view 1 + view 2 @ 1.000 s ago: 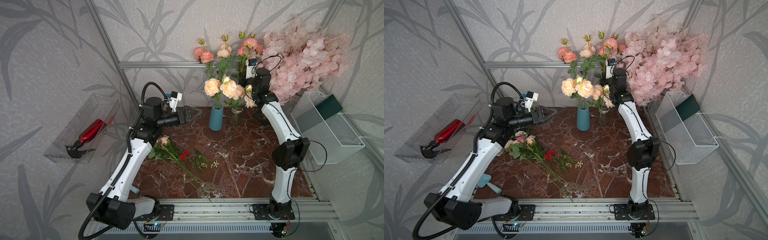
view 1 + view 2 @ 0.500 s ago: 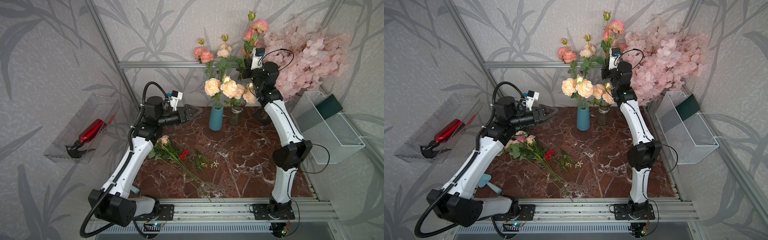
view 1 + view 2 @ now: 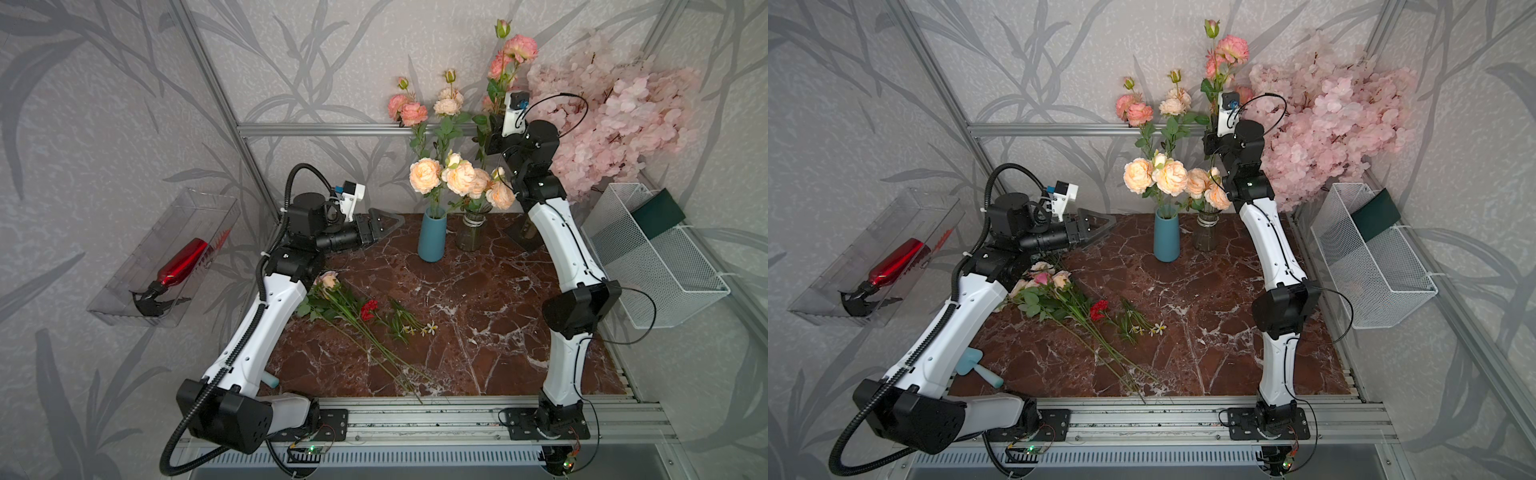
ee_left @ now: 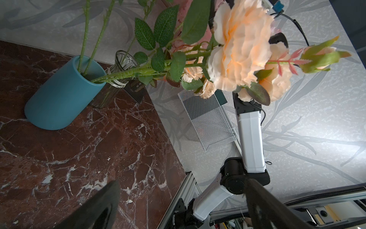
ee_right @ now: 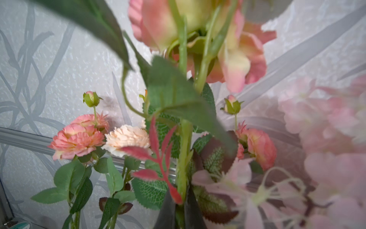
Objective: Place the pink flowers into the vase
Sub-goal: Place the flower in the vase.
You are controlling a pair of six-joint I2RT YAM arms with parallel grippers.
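Now | R fingers [image 5: 189, 212] clamp pink flowers [image 3: 517, 45] stem | L fingers [image 3: 388, 216] wide, empty

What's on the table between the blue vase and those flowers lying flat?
Nothing: both top views show only bare marble tabletop between the blue vase and the loose flowers.

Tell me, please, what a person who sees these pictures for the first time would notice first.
Probably the right gripper, shut on a pink flower spray held high at the back. Then the big pale-pink blossom tree in the back right corner, and the loose flowers lying on the marble table beside the left arm.
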